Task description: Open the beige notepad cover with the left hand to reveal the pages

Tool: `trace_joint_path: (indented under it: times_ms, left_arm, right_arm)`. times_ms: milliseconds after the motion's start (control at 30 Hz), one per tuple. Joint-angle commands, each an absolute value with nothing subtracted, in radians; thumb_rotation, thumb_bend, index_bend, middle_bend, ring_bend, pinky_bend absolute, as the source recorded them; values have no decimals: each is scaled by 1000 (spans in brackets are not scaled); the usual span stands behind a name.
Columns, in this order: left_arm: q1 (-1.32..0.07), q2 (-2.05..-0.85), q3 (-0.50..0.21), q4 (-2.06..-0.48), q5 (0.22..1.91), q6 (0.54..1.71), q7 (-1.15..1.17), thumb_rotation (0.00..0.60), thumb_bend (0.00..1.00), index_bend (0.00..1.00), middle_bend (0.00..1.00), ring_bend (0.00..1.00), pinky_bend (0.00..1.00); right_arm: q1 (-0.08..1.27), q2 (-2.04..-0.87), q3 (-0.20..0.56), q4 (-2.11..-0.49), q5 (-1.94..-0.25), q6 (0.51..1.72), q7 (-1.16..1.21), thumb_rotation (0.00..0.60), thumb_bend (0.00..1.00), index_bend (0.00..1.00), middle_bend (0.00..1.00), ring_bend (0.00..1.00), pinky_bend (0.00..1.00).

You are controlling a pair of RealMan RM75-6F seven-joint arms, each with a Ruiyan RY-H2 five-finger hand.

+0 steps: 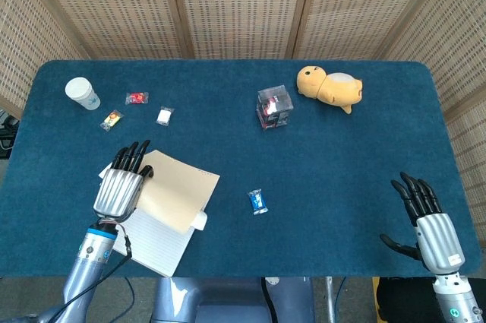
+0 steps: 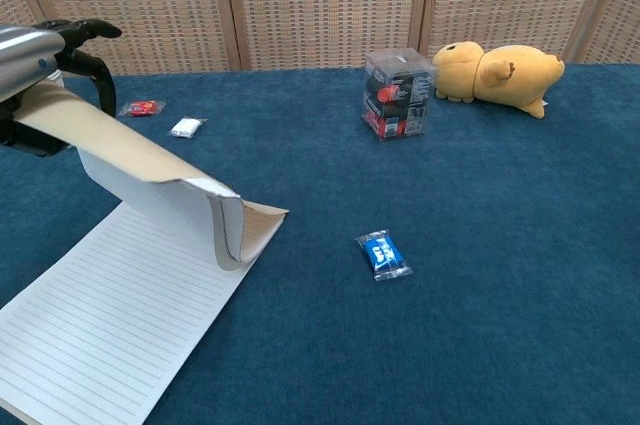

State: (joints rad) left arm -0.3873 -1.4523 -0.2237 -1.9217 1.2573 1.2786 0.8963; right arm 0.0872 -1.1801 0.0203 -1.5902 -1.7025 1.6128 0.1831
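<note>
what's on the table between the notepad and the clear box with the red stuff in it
Only bare blue cloth lies directly between the notepad and the clear box; the blue candy wrapper sits off that line, plain in the head view.

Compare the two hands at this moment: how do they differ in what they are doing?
The left hand grips the lifted beige cover above the lined pages; the right hand holds nothing, fingers spread. The left is raised over the notepad; the right sits at the table's near right edge. Both are silver-backed with black fingers.

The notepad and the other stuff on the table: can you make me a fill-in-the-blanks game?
1. The left robot hand lifts the beige ____ of the notepad.
2. The uncovered page is ____, not plain.
3. The yellow plush toy lies beside the clear ____.
4. The candy wrapper right of the notepad is ____.

Missing words: cover, lined, box, blue
</note>
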Motion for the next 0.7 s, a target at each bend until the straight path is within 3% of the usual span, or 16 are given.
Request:
trace_joint_path:
  times_ms: [33,700]
  left_arm:
    - [-422,-1467,-261,-1922,1212,1273,904,600,658,845,0,0,114]
    - [-679,-1630,-413,-1676,929,1223,961,600,658,845,0,0,114]
  right_arm:
    - [89,-1182,19,-1589,-1701,1606,180,600,34,54,0,0,0]
    - [115,-1196,28,-1566,-1642,1532,188,600,34,54,0,0,0]
